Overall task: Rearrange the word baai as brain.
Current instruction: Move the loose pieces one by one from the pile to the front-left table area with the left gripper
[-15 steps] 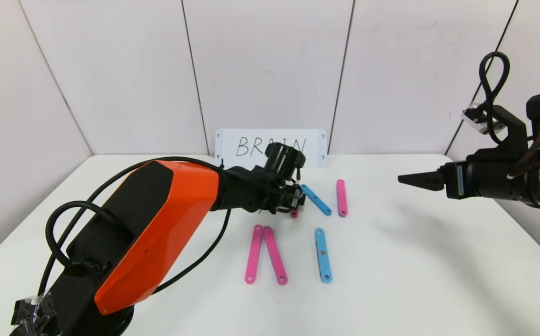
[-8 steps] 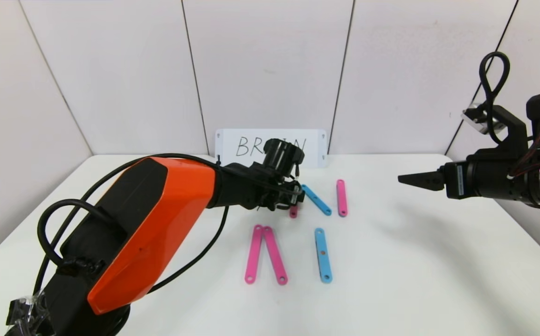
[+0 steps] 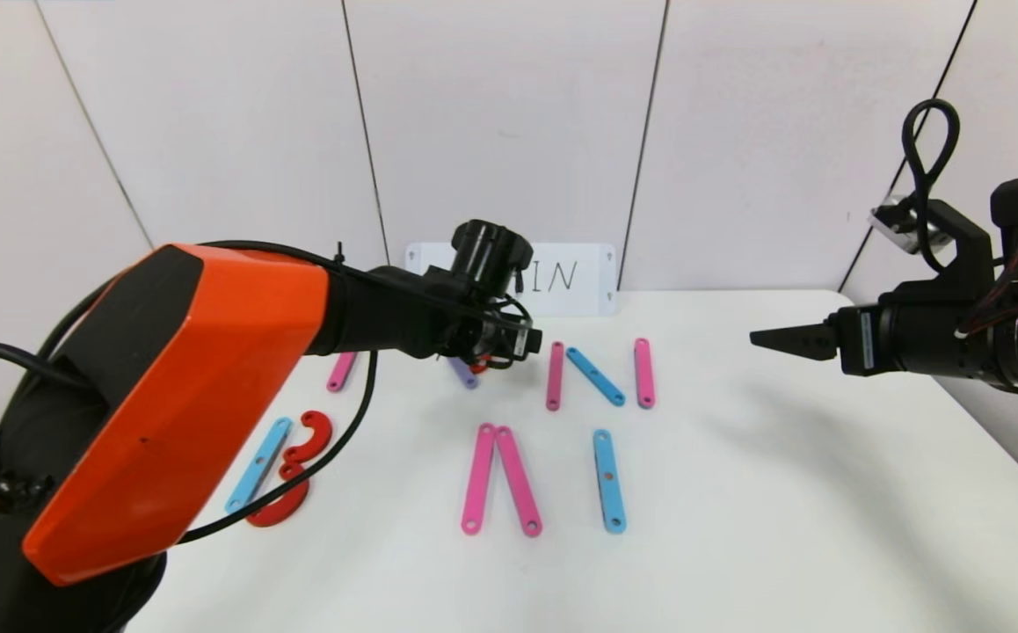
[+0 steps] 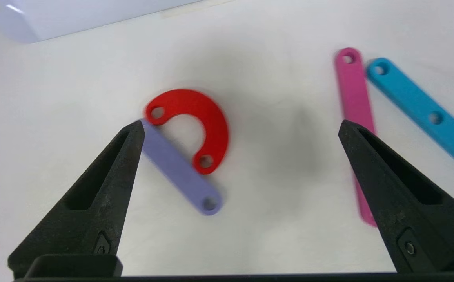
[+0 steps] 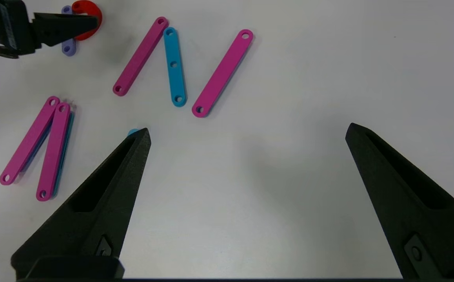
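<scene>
- Left hand (image 4: 238, 125), its tapered black fingers spread wide and holding nothing, hovers over a short purple bar (image 4: 180, 170) and a red half-ring (image 4: 199, 125) that touch near the tabletop's (image 3: 781, 492) far edge.
- Flat holed plastic forms an N beside them: two pink bars (image 3: 555, 376) (image 3: 644, 373) joined by a slanted blue bar (image 3: 595, 376).
- Nearer the middle, two pink bars (image 3: 498, 479) meet at a point, a blue bar (image 3: 608, 481) alongside.
- Toward the left edge lie a blue bar (image 3: 258, 464) and red curves (image 3: 294, 470).
- Right hand (image 3: 768, 338), fingers apart, hangs empty over the right edge.
</scene>
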{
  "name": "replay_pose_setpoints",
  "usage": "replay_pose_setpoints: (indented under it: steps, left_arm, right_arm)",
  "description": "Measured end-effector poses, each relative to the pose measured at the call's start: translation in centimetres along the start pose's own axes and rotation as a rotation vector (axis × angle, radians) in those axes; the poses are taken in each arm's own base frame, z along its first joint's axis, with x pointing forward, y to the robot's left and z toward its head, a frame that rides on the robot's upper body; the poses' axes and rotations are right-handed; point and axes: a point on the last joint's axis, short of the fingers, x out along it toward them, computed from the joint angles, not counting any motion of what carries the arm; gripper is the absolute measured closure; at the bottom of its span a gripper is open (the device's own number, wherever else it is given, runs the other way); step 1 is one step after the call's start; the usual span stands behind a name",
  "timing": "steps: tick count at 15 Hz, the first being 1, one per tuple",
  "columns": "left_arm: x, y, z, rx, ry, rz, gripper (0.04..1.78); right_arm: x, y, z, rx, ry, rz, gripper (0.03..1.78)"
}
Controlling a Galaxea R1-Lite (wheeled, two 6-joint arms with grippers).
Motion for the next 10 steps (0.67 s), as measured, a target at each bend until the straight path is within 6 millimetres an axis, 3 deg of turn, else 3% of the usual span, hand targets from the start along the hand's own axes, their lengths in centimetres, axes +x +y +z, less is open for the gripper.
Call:
replay_pose_setpoints:
  steps: [10]
  left_arm:
    - [-3.7,13.8,-0.4,-0.146,0.098,0.106,0.09]
  right_arm:
    - [0.2,0.0,-0.2,0.001,0.011,0.000,0.07]
